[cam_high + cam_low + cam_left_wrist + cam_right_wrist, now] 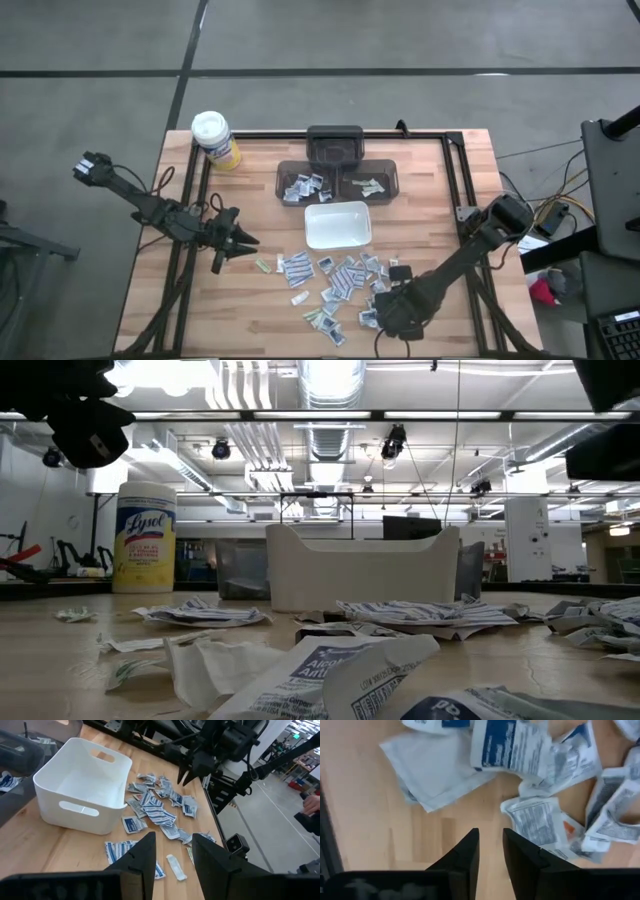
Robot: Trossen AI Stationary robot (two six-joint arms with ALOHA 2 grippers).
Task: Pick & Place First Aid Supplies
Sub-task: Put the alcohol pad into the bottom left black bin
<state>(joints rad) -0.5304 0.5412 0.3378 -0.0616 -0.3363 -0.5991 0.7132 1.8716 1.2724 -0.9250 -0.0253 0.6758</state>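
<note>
The first aid supplies (335,280) are small flat white and bluish packets, scattered flat on the wooden table near its front edge. They also show in the left wrist view as a spread of packets (155,810). My right gripper (388,312) points down over the pile's near right part. It is open by a narrow gap (491,840) above bare wood, with a printed packet (535,822) just beside one finger. My left gripper (245,242) waits left of the pile, raised off the table. Its fingers (174,842) are open, with nothing between them.
A white tray (337,225) stands just beyond the packets. Behind it, dark bins (340,180) hold a few packets. A yellow canister with a white lid (215,140) stands at the far left. Black frame rails (455,170) run along the table's edges.
</note>
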